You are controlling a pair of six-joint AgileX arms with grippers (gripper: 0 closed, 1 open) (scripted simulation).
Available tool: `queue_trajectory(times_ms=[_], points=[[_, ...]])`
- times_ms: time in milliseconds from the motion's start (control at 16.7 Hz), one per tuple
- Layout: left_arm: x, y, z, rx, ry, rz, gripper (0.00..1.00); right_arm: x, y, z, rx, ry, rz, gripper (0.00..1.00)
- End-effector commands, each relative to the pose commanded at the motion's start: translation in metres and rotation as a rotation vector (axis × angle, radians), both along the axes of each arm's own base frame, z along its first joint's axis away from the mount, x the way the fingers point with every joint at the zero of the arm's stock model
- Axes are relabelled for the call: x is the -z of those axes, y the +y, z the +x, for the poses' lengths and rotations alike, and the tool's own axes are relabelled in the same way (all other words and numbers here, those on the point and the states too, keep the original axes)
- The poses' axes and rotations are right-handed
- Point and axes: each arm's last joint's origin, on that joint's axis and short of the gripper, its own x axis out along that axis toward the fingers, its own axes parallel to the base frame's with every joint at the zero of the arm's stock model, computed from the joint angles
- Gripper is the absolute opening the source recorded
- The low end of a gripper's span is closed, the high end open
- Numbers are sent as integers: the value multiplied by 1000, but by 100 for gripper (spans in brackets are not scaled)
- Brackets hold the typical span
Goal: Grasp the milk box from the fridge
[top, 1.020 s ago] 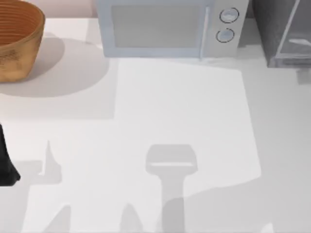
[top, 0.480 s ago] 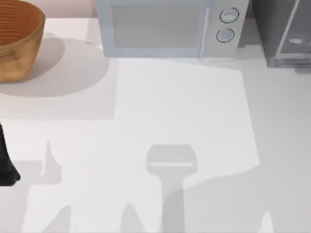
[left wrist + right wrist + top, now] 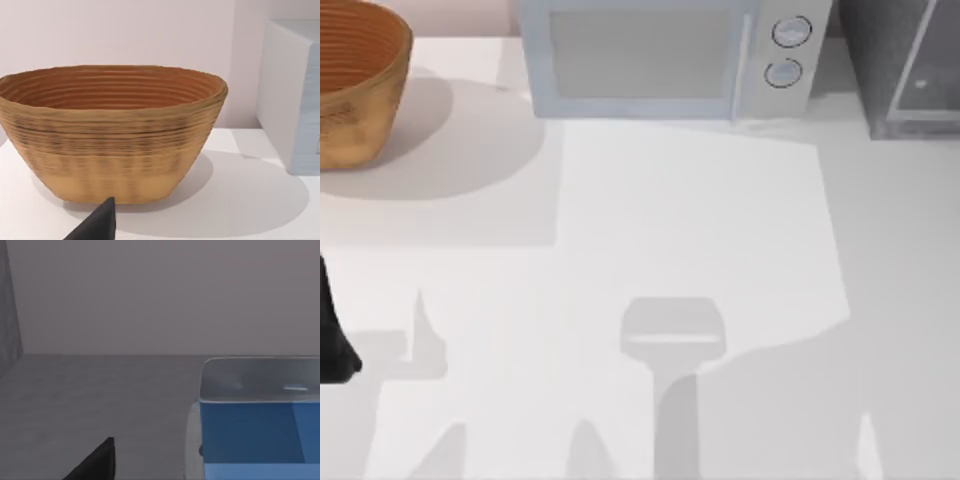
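Note:
The milk box (image 3: 257, 440) has a bright blue face and a pale grey top, and it stands on the grey floor inside the fridge (image 3: 100, 390). It is close ahead in the right wrist view. My right gripper (image 3: 97, 465) shows there as a black tip at the frame's lower edge, apart from the box. From above, the fridge (image 3: 880, 60) is the dark grey cabinet at the table's far right corner. My left arm (image 3: 332, 340) is parked at the table's left edge. My left gripper (image 3: 100, 227) faces the basket.
A woven brown basket (image 3: 355, 80) stands at the far left. A light blue-grey microwave (image 3: 660, 55) with two round knobs sits at the back centre, left of the fridge. The white table (image 3: 650, 220) carries shadows across its near half.
The shadow over the table's near right part has spread leftward, and the pale glint inside the fridge has shifted. The left arm has not moved.

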Motion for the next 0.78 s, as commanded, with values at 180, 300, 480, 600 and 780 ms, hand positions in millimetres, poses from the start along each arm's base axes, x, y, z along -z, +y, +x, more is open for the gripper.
queue_trajectory(times_ms=[180, 300, 480, 600, 780], points=[[0, 0, 0, 0, 0, 0, 100, 0, 0, 0, 0, 0, 0, 85], [0, 0, 0, 0, 0, 0, 100, 0, 0, 0, 0, 0, 0, 70], [0, 0, 0, 0, 0, 0, 100, 0, 0, 0, 0, 0, 0, 47], [0, 0, 0, 0, 0, 0, 100, 0, 0, 0, 0, 0, 0, 32], [0, 0, 0, 0, 0, 0, 100, 0, 0, 0, 0, 0, 0, 10]])
